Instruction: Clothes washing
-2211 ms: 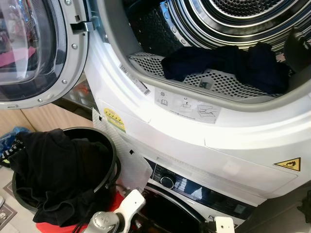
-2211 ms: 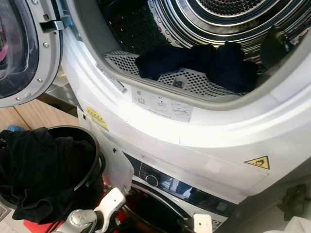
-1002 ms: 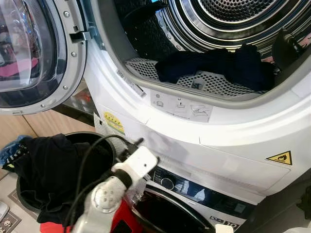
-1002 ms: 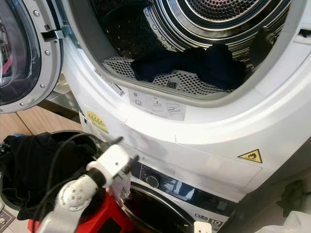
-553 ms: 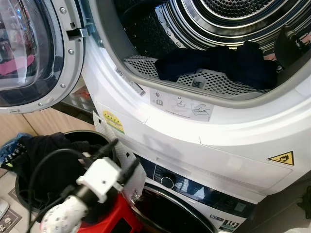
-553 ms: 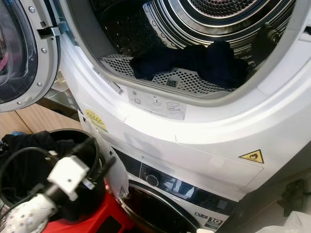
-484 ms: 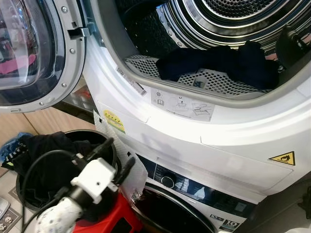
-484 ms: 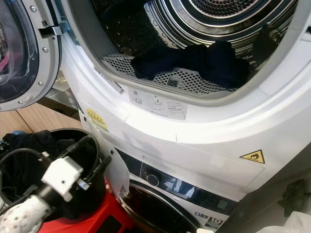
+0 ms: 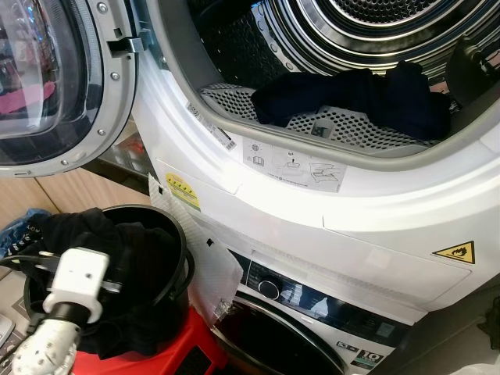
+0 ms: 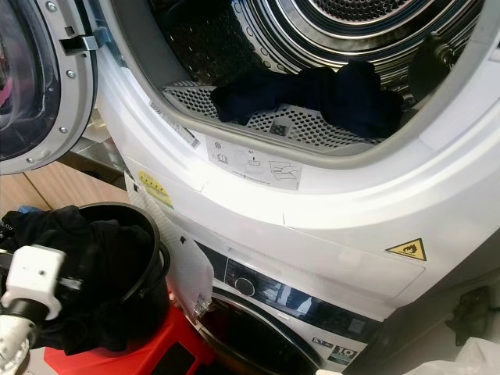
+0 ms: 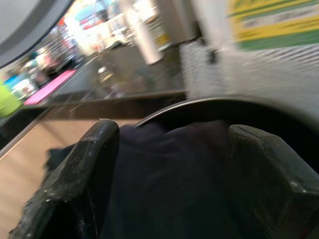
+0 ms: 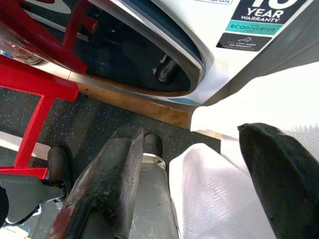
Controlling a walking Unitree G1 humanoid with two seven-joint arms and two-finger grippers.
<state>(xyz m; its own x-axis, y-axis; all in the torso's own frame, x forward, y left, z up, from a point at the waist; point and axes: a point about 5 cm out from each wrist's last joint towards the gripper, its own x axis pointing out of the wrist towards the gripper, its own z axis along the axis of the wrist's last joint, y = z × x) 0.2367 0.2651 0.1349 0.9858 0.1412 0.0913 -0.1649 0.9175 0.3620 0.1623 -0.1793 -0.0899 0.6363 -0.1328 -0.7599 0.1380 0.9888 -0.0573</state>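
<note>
Laundry-wise, the dark clothes (image 9: pixel 117 266) are heaped in the black bucket (image 9: pixel 181 269), right ahead of the left gripper (image 11: pixel 169 184), fingers spread wide. Right gripper (image 12: pixel 199 174) hangs open, much farther off.

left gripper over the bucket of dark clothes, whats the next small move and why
Probably lower the left gripper into the black bucket and close on the dark clothes. Its fingers are open with the fabric between them, nothing gripped yet, and the open upper drum holds just one dark garment.
</note>
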